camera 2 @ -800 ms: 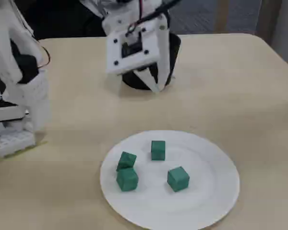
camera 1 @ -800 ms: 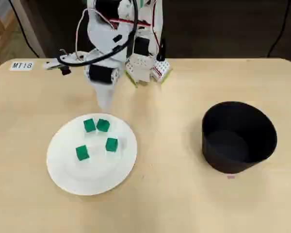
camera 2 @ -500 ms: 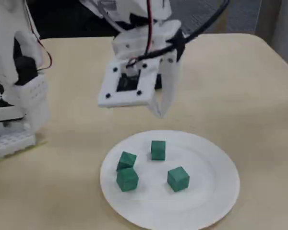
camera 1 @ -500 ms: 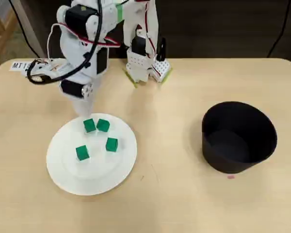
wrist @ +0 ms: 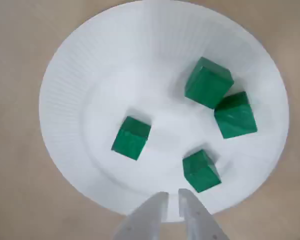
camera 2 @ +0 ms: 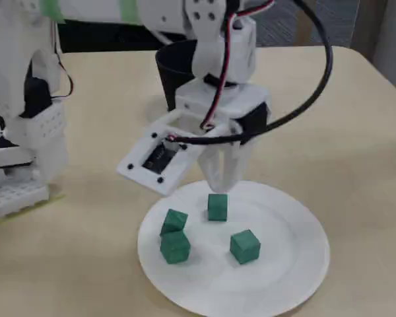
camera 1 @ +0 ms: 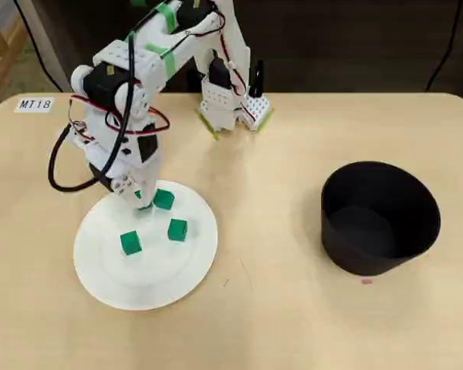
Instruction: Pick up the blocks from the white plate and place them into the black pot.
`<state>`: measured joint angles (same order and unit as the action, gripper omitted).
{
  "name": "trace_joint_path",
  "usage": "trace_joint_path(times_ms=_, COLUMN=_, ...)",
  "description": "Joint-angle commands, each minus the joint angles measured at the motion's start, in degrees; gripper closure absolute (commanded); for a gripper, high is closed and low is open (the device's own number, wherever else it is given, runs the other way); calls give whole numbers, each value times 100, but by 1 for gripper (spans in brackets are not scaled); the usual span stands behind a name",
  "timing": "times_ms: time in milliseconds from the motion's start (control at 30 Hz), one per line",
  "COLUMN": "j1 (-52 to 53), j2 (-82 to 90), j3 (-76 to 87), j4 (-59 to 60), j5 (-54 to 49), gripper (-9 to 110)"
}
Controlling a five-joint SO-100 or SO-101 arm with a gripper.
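Observation:
Several small green blocks lie on the white plate (camera 1: 108,281): one (camera 1: 177,230) near the middle, one (camera 1: 130,242) to its left, one (camera 1: 163,200) at the top, and another half hidden under my arm. The wrist view shows them all (wrist: 131,138) (wrist: 208,82) (wrist: 235,114) (wrist: 201,171). My gripper (wrist: 174,199) hangs over the plate's rim (wrist: 65,95), fingers together, holding nothing. In the fixed view the gripper (camera 2: 221,183) hovers just above one block (camera 2: 217,207). The black pot (camera 1: 380,217) stands far right, empty.
The arm's white base (camera 1: 231,104) is clamped at the table's back edge, and a small label (camera 1: 35,104) sits at the back left. In the fixed view the base (camera 2: 23,152) stands at the left and the pot (camera 2: 175,66) is behind the arm.
The arm has swung from behind the plate to above it and come lower, fingertips now over the plate. The blocks and the pot have not moved.

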<state>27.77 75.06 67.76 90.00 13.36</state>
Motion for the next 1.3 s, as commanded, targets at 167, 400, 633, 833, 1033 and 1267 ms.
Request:
trace_joint_path(times_ms=167, j1=-132, j2=-149, j3=-299, j4=-114, j5=272, gripper=82)
trace_joint_path(times_ms=400, j1=-97, j2=-457, j3=-360, j4=-237, j5=580, gripper=79)
trace_joint_path(times_ms=633, j1=-26, j2=-914, j3=-782, j4=-193, j5=765, gripper=77)
trace_joint_path(times_ms=833, j1=44, j2=-1028, j3=-826, j4=-185, j5=888, gripper=75)
trace_joint_path(times_ms=1033, j1=114, j2=-1151, j3=-826, j4=-114, j5=1107, gripper=77)
trace_joint_path(times_ms=1267, j1=105, j2=-1397, j3=-923, j4=-158, j5=1187, gripper=79)
